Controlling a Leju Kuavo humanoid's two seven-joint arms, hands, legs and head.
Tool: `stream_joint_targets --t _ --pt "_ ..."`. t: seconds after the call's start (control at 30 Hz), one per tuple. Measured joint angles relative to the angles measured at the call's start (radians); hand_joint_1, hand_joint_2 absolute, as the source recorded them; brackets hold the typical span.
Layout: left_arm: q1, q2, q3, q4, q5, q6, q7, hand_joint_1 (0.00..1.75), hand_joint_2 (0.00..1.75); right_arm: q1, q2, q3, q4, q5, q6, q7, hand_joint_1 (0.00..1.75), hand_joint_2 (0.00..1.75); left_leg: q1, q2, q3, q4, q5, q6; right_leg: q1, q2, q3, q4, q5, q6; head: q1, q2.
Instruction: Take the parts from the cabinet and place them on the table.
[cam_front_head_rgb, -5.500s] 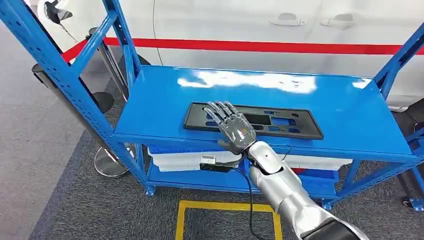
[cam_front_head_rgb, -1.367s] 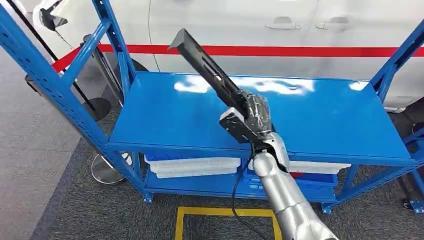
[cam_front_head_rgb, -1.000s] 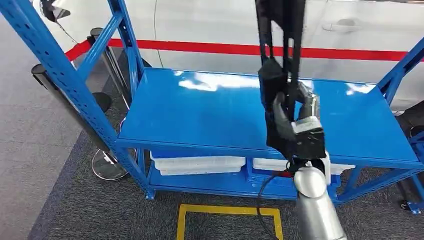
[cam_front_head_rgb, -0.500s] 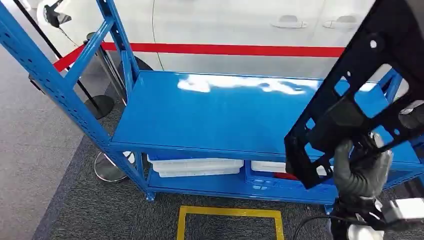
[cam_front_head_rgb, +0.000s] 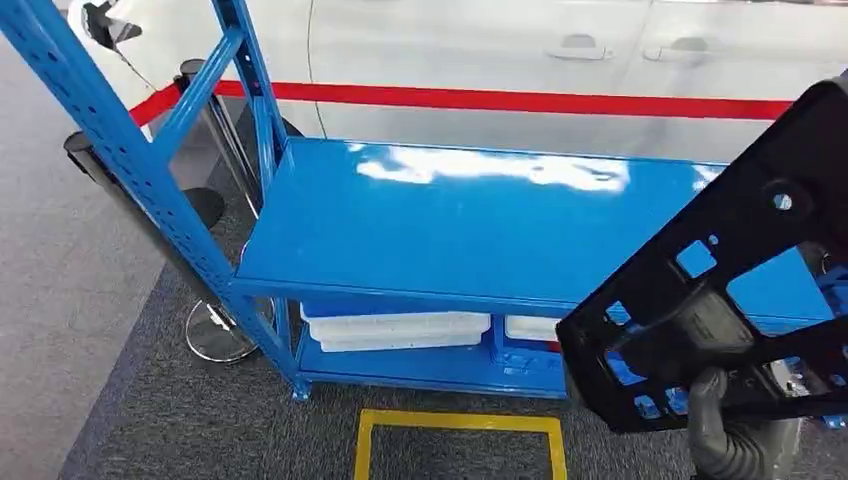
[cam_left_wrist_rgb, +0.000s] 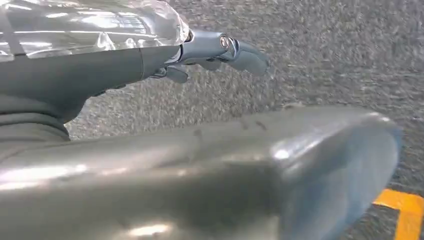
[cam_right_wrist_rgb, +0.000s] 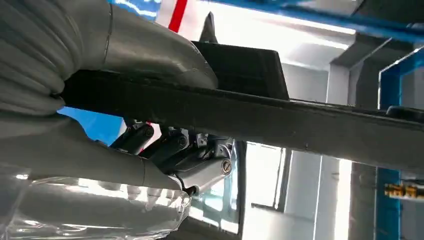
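Note:
A black plastic panel (cam_front_head_rgb: 740, 215) with several cut-outs hangs tilted in the air at the lower right of the head view, off the blue cabinet's top shelf (cam_front_head_rgb: 430, 230). My right hand (cam_front_head_rgb: 725, 440) grips it by its lower edge from below. In the right wrist view the thumb (cam_right_wrist_rgb: 150, 55) lies over the panel (cam_right_wrist_rgb: 300, 120) and the dark fingers (cam_right_wrist_rgb: 175, 145) clamp it from the other side. My left hand (cam_left_wrist_rgb: 125, 65) hangs over grey carpet, its fingers (cam_left_wrist_rgb: 235, 50) apart and holding nothing.
White trays (cam_front_head_rgb: 395, 328) sit on the cabinet's lower shelf. Blue uprights (cam_front_head_rgb: 120, 150) frame the cabinet's left side, with a stanchion base (cam_front_head_rgb: 215, 335) beside them. A white car (cam_front_head_rgb: 480, 50) stands behind a red barrier belt. A yellow floor marking (cam_front_head_rgb: 455, 420) lies in front.
My right hand lifted the panel off the top shelf, swung it upright, then carried it down and to the right. The shelf top is now bare. The view shifted slightly.

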Motion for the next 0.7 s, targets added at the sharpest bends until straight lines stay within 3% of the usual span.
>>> stream_joint_targets --t 0.03,0.07,0.13,0.17,0.2,0.23,0.27,0.33,0.37,0.43,0.47,0.5,0.53,0.57,0.63,0.67,0.7 --pt "0.000 0.000 0.002 0.000 0.007 0.005 0.000 0.00 0.00 0.015 0.000 0.000 0.000 0.000 0.007 -0.009 1.75 1.75 0.000 0.007 -0.007 0.003 0.003 -0.002 -0.002 0.000 0.003 0.015 0.004 0.003 0.000 0.000" --pt "0.000 0.000 0.003 0.000 0.009 0.011 0.000 0.00 0.00 0.025 0.002 0.000 -0.001 0.002 0.012 -0.013 1.75 1.75 0.001 0.015 -0.014 0.007 0.005 -0.005 -0.006 -0.002 0.032 -0.022 0.030 0.006 0.000 0.000" --pt "0.000 -0.002 0.011 0.000 0.020 0.018 0.000 0.00 0.00 0.043 0.009 0.000 -0.008 0.018 0.015 -0.015 1.75 1.75 0.003 0.031 -0.024 0.014 0.008 -0.009 -0.011 -0.020 0.141 -0.193 0.097 0.008 0.000 0.000" --pt "0.000 -0.002 0.015 0.000 0.025 0.021 0.000 0.00 0.00 0.049 0.015 0.000 -0.013 0.025 0.016 -0.015 1.75 1.75 0.000 0.037 -0.023 0.019 0.010 -0.015 -0.012 -0.055 0.199 -0.283 0.106 0.009 0.000 0.000" --pt "0.001 -0.003 0.019 0.000 0.029 0.024 -0.002 0.00 0.00 0.053 0.019 0.000 -0.013 0.030 0.021 -0.015 1.75 1.75 -0.003 0.043 -0.022 0.016 0.014 -0.022 -0.005 -0.073 0.202 -0.284 0.110 0.001 0.000 0.000" --pt "0.002 -0.003 0.022 0.000 0.031 0.025 -0.002 0.00 0.00 0.059 0.029 0.000 -0.018 0.032 0.023 -0.016 1.75 1.75 -0.002 0.052 -0.019 0.016 0.016 -0.028 0.004 -0.068 0.189 -0.280 0.122 -0.008 0.000 0.000" --pt "0.000 -0.003 0.023 0.000 0.034 0.025 -0.002 0.00 0.00 0.062 0.035 0.000 -0.021 0.032 0.027 -0.017 1.75 1.75 -0.001 0.059 -0.020 0.018 0.021 -0.036 0.003 -0.059 0.185 -0.291 0.117 -0.015 0.000 0.000" --pt "0.000 -0.004 0.025 0.000 0.037 0.025 0.003 0.00 0.00 0.072 0.053 0.001 -0.033 0.032 0.036 -0.017 1.75 1.75 -0.002 0.079 -0.021 0.012 0.032 -0.052 0.002 -0.038 0.171 -0.296 0.134 -0.034 0.000 0.000" --pt "0.001 -0.003 0.026 0.001 0.037 0.024 0.005 0.00 0.00 0.075 0.065 0.001 -0.036 0.036 0.040 -0.017 1.75 1.75 0.004 0.058 -0.027 0.026 0.008 -0.059 -0.003 -0.034 0.166 -0.300 0.146 -0.042 0.000 0.000" --pt "0.004 -0.003 0.026 0.001 0.039 0.024 0.005 0.00 0.00 0.075 0.082 0.000 -0.046 0.052 0.047 -0.017 1.75 1.75 0.004 0.007 -0.062 0.133 -0.105 -0.060 -0.001 -0.014 0.139 -0.300 0.166 -0.057 0.000 0.000" --pt "0.006 -0.003 0.026 0.001 0.039 0.023 0.005 0.00 0.00 0.078 0.089 0.000 -0.049 0.058 0.047 -0.017 1.75 1.75 0.004 -0.004 -0.085 0.217 -0.159 -0.060 0.003 -0.002 0.125 -0.299 0.178 -0.061 0.000 0.000" --pt "0.005 -0.003 0.026 0.001 0.039 0.021 0.005 0.00 0.00 0.080 0.097 0.000 -0.051 0.066 0.047 -0.017 1.75 1.75 0.003 -0.006 -0.103 0.290 -0.195 -0.058 0.007 0.008 0.109 -0.297 0.188 -0.063 0.000 0.000" --pt "0.005 -0.003 0.026 0.001 0.039 0.020 0.005 0.00 0.00 0.082 0.103 0.000 -0.053 0.074 0.046 -0.017 1.75 1.75 0.002 -0.007 -0.103 0.327 -0.204 -0.055 0.011 0.019 0.095 -0.296 0.198 -0.064 0.000 0.000" --pt "0.005 -0.002 0.026 0.001 0.041 0.019 0.005 0.00 0.00 0.084 0.108 0.002 -0.054 0.086 0.043 -0.017 1.75 1.75 0.001 -0.007 -0.081 0.317 -0.189 -0.050 0.014 0.032 0.082 -0.295 0.209 -0.063 0.000 0.000" --pt "0.004 -0.002 0.028 0.001 0.048 0.018 0.005 0.00 0.00 0.086 0.115 0.009 -0.055 0.111 0.030 -0.017 1.75 1.75 -0.003 -0.016 0.021 0.177 -0.120 -0.035 0.020 0.056 0.059 -0.292 0.227 -0.061 0.000 0.000" --pt "0.003 0.000 0.030 0.001 0.051 0.018 0.005 0.00 0.00 0.086 0.118 0.016 -0.057 0.123 0.017 -0.017 1.75 1.75 -0.006 -0.038 0.085 0.081 -0.096 -0.023 0.022 0.069 0.050 -0.291 0.236 -0.060 0.000 0.000" --pt "0.001 0.010 0.035 0.001 0.060 0.018 0.005 0.00 0.00 0.086 0.119 0.029 -0.058 0.136 -0.002 -0.017 1.75 1.75 -0.008 -0.096 0.137 -0.011 -0.119 -0.004 0.017 0.076 0.042 -0.287 0.247 -0.056 0.000 0.000"
